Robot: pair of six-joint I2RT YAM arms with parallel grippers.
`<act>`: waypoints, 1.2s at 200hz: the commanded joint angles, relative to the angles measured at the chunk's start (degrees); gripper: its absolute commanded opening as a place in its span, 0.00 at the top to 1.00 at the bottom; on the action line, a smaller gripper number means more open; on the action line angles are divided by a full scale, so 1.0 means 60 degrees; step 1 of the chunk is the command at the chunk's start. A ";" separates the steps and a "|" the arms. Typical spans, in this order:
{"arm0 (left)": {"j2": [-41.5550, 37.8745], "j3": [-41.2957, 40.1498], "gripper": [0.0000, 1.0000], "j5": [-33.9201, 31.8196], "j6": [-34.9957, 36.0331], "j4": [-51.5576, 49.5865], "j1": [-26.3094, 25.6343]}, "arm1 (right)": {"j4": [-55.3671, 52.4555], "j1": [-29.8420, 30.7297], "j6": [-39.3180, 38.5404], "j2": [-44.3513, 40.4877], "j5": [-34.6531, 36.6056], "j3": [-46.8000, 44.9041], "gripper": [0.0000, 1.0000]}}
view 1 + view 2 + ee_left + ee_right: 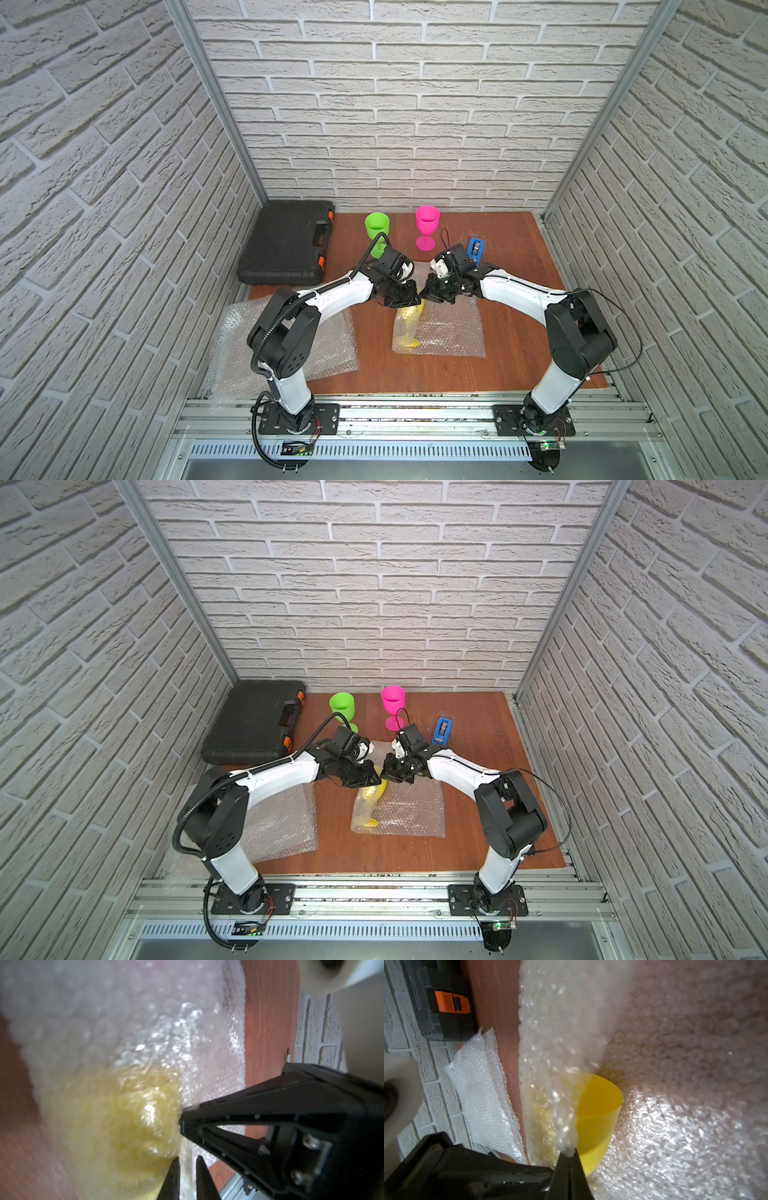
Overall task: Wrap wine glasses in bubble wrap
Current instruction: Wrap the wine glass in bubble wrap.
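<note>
Bolted to the metal rail [415,411] nearest the lens, the left arm [340,293] and right arm [511,293] lean in over a brown worktop [519,257] to wrap what looks like the first of three wine glasses. At far left lies a shut black tool case [286,241], with spare sheets [336,345] of wrap in front of it, partly under the left arm. A green glass [377,226] stands upright at the back, unwrapped. The left pincer [188,1160], in its wrist view, has its jaws a narrow gap apart just beside the covered bowl; whether they grip any film cannot be told. Between the arms the yellow glass [598,1109] lies on its side on a sheet of bubble wrap [453,332], bowl towards the back, foot towards the front. One edge of the sheet is folded over it, and part of the bowl is bare. The right pincer [569,1153] is pinched tight on that folded edge at the bowl's rim. A pink glass [427,220] stands upright behind, with a blue tape dispenser [476,248] to its right. The job appears to be at the fold-over stage. Next, the right arm would likely need to draw the flap across and tuck it under while the left steadies or rolls the glass, keeping the film taut so that it does not spring open.
</note>
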 commanded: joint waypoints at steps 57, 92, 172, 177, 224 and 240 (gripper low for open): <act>-0.0518 0.0641 0.38 -0.1422 0.0759 -0.1989 0.0035 | -0.0881 -0.0483 -0.0724 -0.0049 0.0929 -0.0148 0.97; 0.0331 0.1498 0.22 -0.2039 0.1271 -0.2735 -0.0121 | -0.0858 -0.0659 -0.0799 -0.0050 0.0932 -0.0360 0.97; 0.2813 0.3996 0.02 -0.2249 0.1945 -0.3781 -0.0566 | -0.0648 -0.1025 -0.0916 0.0037 0.0730 -0.0698 0.97; 0.2923 0.4074 0.02 -0.2208 0.1941 -0.3781 -0.0585 | -0.0622 -0.1051 -0.0923 0.0049 0.0715 -0.0716 0.97; 0.3646 0.4509 0.02 -0.1771 0.1927 -0.3694 -0.0699 | -0.0493 -0.1147 -0.0909 -0.0012 0.0570 -0.0855 0.97; 0.3826 0.4487 0.04 -0.1603 0.1905 -0.3562 -0.0695 | -0.0513 -0.1190 -0.0924 -0.0090 0.0589 -0.0892 0.97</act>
